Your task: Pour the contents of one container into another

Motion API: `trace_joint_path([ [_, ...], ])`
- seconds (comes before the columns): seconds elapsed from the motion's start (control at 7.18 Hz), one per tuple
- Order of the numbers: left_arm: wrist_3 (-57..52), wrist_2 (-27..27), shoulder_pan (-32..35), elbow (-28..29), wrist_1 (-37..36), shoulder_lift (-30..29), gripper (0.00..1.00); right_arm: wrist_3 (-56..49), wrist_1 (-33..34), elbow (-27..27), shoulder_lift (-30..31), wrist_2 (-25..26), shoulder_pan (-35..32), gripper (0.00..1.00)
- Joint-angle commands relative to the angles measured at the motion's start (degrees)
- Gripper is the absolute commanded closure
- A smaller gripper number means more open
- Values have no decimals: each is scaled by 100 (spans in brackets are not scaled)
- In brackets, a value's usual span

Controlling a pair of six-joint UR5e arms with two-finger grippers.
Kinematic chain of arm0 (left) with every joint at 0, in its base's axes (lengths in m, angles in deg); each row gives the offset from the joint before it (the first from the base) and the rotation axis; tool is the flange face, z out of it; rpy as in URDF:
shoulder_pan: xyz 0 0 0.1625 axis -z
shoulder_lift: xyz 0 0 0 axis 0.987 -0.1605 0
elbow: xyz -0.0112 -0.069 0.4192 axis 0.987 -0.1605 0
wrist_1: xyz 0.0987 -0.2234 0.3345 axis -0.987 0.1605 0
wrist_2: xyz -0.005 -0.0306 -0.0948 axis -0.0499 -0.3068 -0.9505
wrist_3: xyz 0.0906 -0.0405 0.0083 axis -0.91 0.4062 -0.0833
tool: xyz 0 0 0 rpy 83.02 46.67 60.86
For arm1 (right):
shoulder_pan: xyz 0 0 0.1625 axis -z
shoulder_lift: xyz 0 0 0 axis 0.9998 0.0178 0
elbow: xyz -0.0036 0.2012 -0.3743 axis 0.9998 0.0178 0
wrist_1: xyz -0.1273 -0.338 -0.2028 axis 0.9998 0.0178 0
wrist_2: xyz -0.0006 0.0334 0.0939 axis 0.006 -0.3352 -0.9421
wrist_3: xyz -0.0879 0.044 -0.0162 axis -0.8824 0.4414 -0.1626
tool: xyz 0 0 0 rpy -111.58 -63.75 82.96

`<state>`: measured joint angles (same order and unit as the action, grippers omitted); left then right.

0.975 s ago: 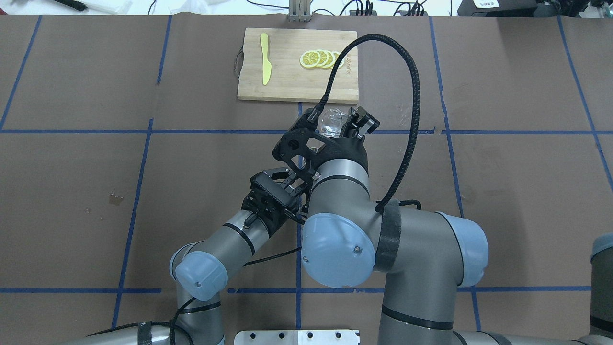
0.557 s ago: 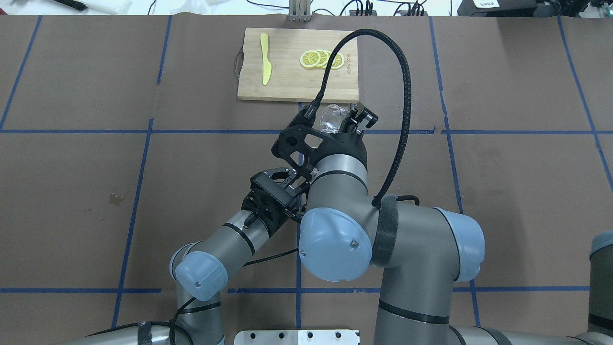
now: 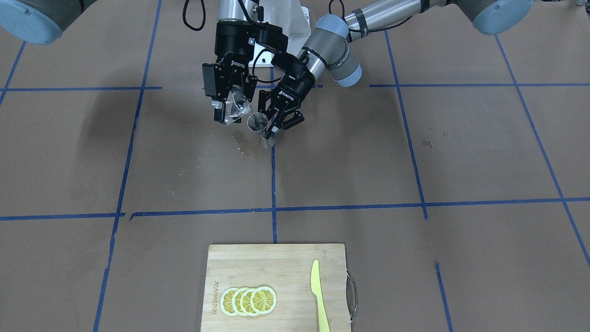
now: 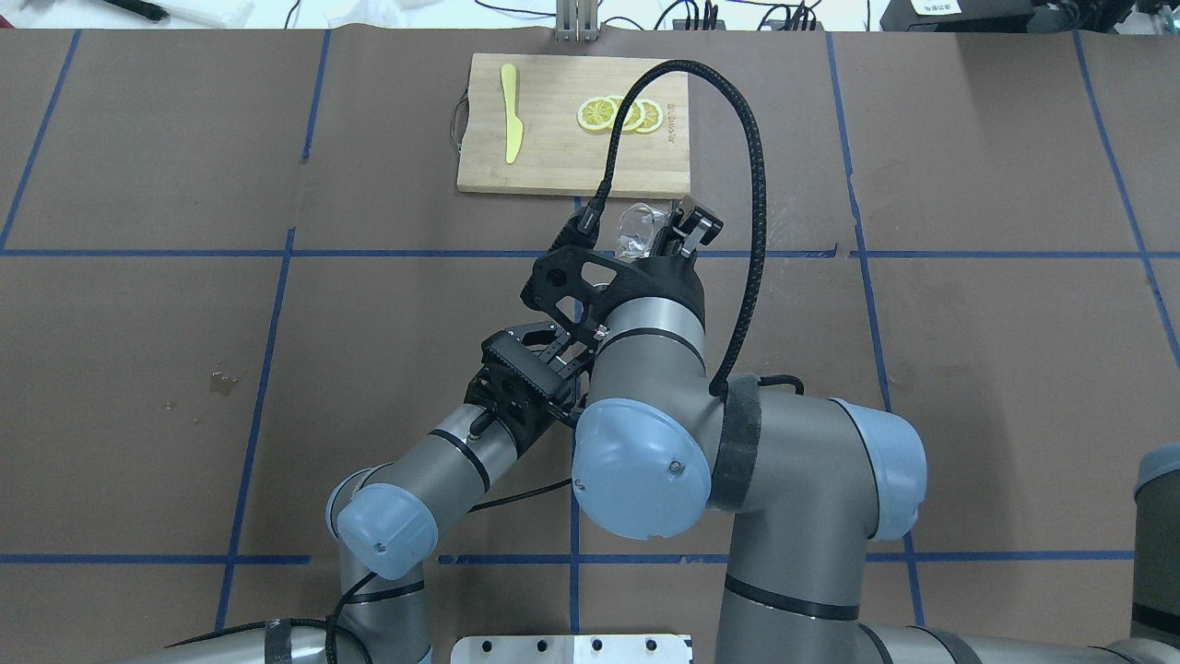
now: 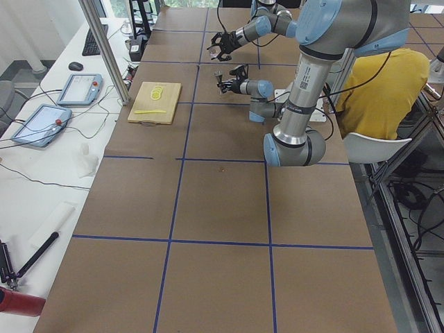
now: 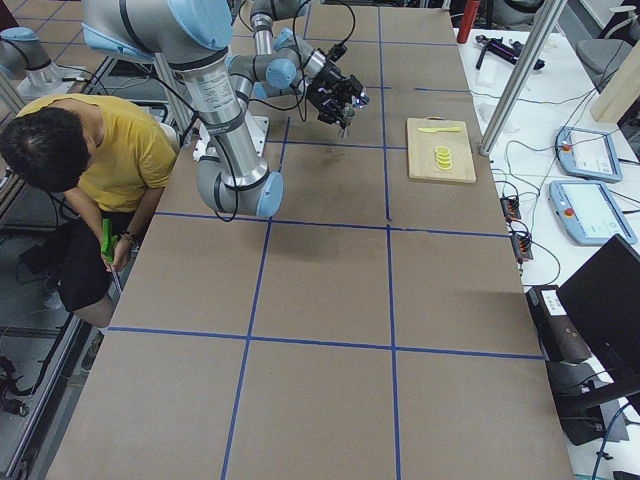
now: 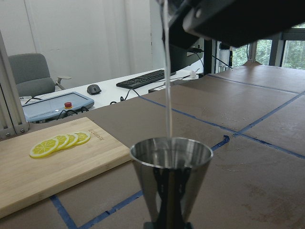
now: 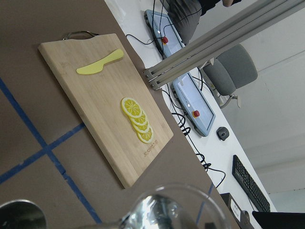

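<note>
While right jaws clamp tilted glass (image 3: 238, 106), left jaws clamp jigger (image 3: 256, 122), both lettered ROBOTIQ.

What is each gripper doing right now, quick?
Left gripper: shut on the steel cone-shaped measuring cup.
Right gripper: shut on the clear glass cup, which is tilted.

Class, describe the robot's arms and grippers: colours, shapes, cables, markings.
The left arm and right arm are silver-grey tubes with light-blue joint caps. The black two-finger left gripper and right gripper bear white lettering. A black braided cable loops off the right arm.
</note>
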<state>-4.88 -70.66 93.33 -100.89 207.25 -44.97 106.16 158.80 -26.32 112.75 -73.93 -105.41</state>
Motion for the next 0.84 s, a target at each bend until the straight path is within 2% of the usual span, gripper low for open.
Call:
trace_joint_path([
  [0.0,0,0,0,-47,0,17,100,-30,30,-11,-20,0,0,85],
  [0.42,-97,0,0,-100,-9,26,100,-4,65,-29,-90,-9,8,84],
  [0.7,-105,0,0,-109,-9,26,100,433,-275,-108,-82,-53,17,84],
])
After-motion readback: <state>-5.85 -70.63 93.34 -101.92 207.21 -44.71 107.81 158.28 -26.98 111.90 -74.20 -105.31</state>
